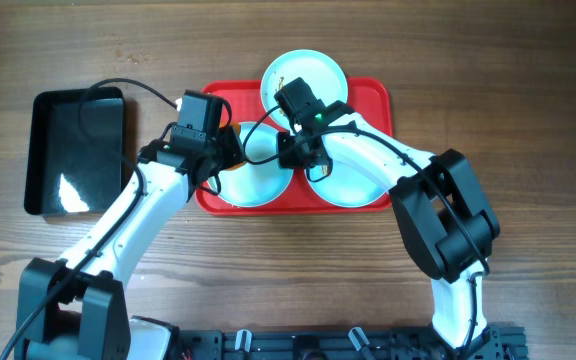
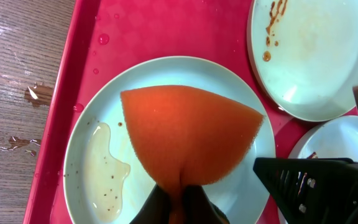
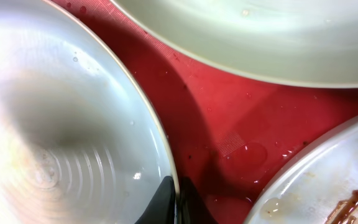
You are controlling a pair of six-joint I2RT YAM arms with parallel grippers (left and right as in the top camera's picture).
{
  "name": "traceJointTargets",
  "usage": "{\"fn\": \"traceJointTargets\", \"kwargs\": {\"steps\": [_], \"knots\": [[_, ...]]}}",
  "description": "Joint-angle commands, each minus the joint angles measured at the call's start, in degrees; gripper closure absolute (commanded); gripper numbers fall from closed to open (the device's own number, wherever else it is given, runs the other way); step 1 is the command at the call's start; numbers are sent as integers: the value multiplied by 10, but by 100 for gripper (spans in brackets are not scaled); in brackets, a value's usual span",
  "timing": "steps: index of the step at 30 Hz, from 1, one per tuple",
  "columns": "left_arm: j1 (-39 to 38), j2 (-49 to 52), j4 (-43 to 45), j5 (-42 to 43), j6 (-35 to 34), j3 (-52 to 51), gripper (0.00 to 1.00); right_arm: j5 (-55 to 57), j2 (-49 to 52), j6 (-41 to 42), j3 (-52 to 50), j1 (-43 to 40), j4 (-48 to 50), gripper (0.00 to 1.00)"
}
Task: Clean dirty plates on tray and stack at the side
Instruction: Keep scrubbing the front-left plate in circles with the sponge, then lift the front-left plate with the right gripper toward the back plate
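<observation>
Three pale plates lie on the red tray (image 1: 370,96). My left gripper (image 2: 182,200) is shut on an orange cloth held above the front left plate (image 2: 92,112), beside a puddle of speckled liquid (image 2: 107,168). My right gripper (image 3: 178,198) is shut on that plate's right rim (image 3: 55,124); it also shows in the overhead view (image 1: 303,155). The far plate (image 2: 316,62) has brown-orange smears. The front right plate (image 3: 328,180) also has a brown smear.
A glossy black bin (image 1: 78,150) stands on the wooden table left of the tray. Water drops lie on the table (image 2: 33,93) by the tray's left edge. The tray floor (image 3: 229,124) is wet between the plates.
</observation>
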Motion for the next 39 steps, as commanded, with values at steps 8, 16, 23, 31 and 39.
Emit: {"fn": "traceJointTargets", "kwargs": {"steps": [8, 16, 23, 31, 39], "knots": [[6, 71, 6, -38, 11, -6, 96, 24, 3, -17, -2, -3, -7, 96], [16, 87, 14, -41, 9, -6, 96, 25, 3, -37, -2, -3, -14, 96], [15, 101, 19, -39, -7, -6, 96, 25, 3, -35, -2, -3, -12, 96], [11, 155, 27, -22, -3, -6, 96, 25, 3, -35, -2, -3, -13, 96], [14, 161, -43, -236, -14, -6, 96, 25, 3, -35, -2, -3, -13, 96]]}}
